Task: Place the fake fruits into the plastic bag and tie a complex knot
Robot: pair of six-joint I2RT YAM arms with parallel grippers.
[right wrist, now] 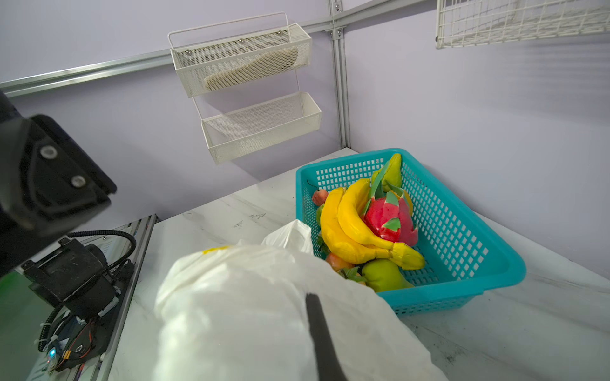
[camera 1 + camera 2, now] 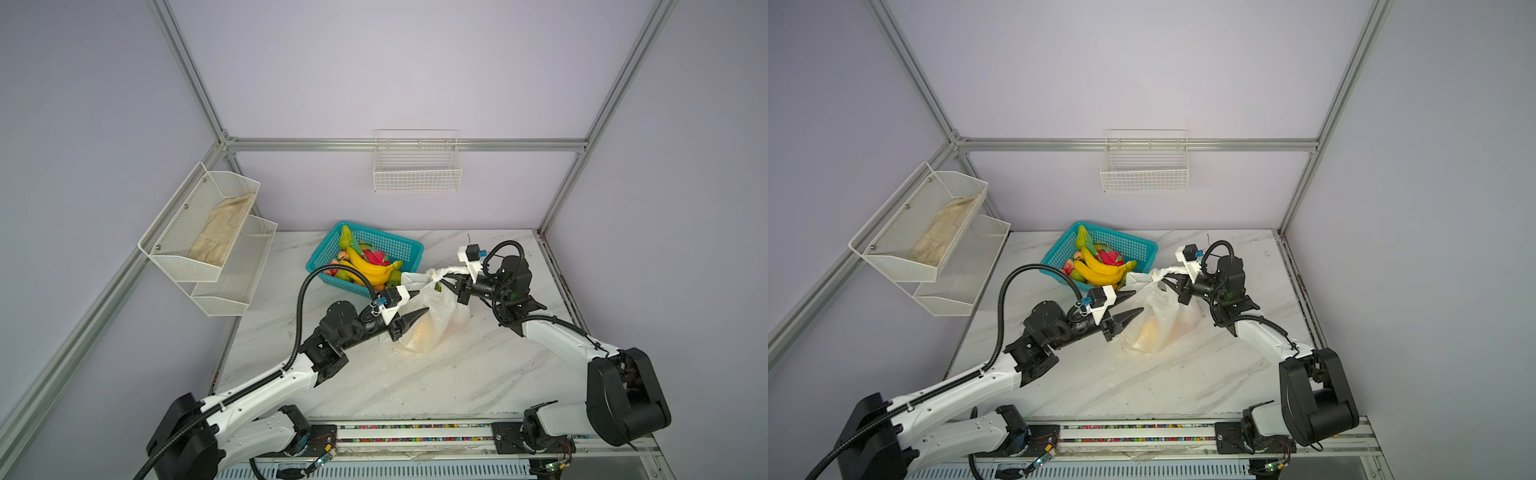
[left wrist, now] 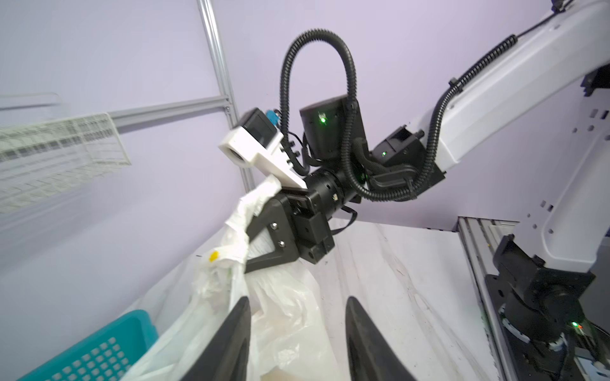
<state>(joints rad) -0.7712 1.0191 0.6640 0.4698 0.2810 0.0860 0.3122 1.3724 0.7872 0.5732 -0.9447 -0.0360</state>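
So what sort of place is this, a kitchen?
Probably a robotics test booth, not a kitchen: bare aluminium frame rails on lilac walls, two black-and-white robot arms mounted at a marble-patterned table, and glossy plastic toy fruit in a teal mesh basket.

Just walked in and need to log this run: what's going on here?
The right gripper is shut on the bunched top of the bag, holding it up while the bag's bottom rests on the table. The left gripper sits at the bag's side, jaws apart, gripping nothing. Something orange shows through the bag, but the bananas, dragon fruit and other fruits lie in the basket. Whether the twisted top is knotted, I cannot tell.
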